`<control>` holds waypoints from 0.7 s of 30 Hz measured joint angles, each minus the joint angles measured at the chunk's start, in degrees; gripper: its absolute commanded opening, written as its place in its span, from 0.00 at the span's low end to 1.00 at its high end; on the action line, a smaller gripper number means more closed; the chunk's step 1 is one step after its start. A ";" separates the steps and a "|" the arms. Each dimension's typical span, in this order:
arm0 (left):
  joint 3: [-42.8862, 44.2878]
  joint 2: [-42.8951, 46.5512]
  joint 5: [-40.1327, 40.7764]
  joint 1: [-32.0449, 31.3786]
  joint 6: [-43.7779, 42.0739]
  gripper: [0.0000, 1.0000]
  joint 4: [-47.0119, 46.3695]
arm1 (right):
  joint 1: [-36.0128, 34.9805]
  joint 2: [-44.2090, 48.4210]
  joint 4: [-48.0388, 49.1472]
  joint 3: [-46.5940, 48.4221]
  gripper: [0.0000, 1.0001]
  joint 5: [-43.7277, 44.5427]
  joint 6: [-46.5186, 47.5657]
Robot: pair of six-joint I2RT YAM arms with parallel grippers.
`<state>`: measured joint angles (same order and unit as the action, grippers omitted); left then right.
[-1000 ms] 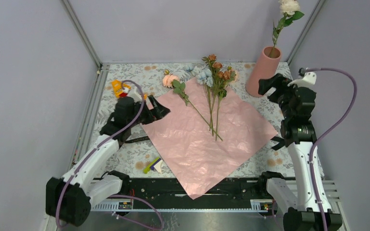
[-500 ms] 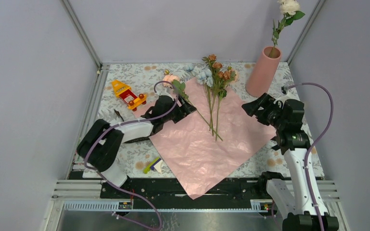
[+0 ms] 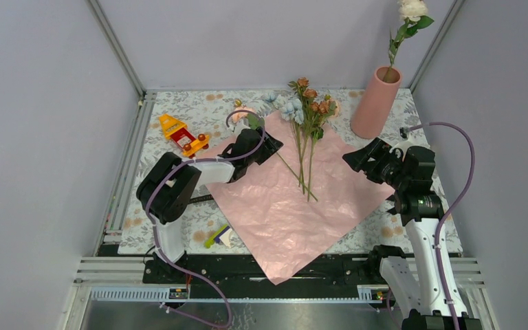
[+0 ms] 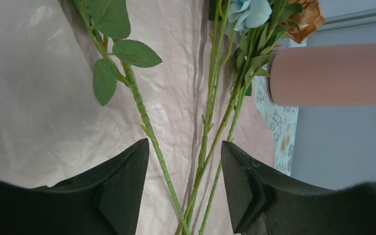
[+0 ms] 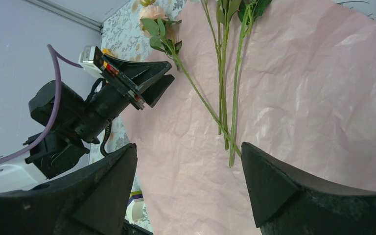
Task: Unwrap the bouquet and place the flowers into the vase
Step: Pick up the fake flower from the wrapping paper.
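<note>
Left wrist: left tool [image 4: 183, 147], jaws parted, straddles flower stem [image 4: 148, 128].

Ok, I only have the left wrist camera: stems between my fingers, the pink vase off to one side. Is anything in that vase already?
Observer: Yes, one cream-white flower stands in the vase, at the far right corner of the table.
Operator: And where is the other arm?
Observer: The right gripper is open and holds nothing. It hovers over the right edge of the pink paper.
Operator: The leafy stem on my left, what bloom is on it?
Observer: A peach-pink flower. Its head lies off the paper, on the tablecloth.
</note>
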<state>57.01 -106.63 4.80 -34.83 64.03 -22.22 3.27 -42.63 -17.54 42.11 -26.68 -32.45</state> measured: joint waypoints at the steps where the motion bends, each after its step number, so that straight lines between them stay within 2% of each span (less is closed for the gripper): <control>1: 0.52 -0.68 0.15 0.00 0.09 0.56 0.09 | 0.00 0.02 -0.04 0.00 0.84 -0.02 0.00; 14: 4.81 -6.08 1.88 0.00 0.13 0.48 3.10 | 0.00 0.02 -1.07 0.02 0.84 -0.96 0.07; 21: 5.64 -7.34 1.99 0.00 0.33 0.37 3.17 | 0.00 0.07 -1.99 0.02 0.84 -1.07 0.44</control>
<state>62.65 -113.97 6.79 -34.83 64.36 -19.05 3.27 -42.57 -19.53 42.13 -27.75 -32.01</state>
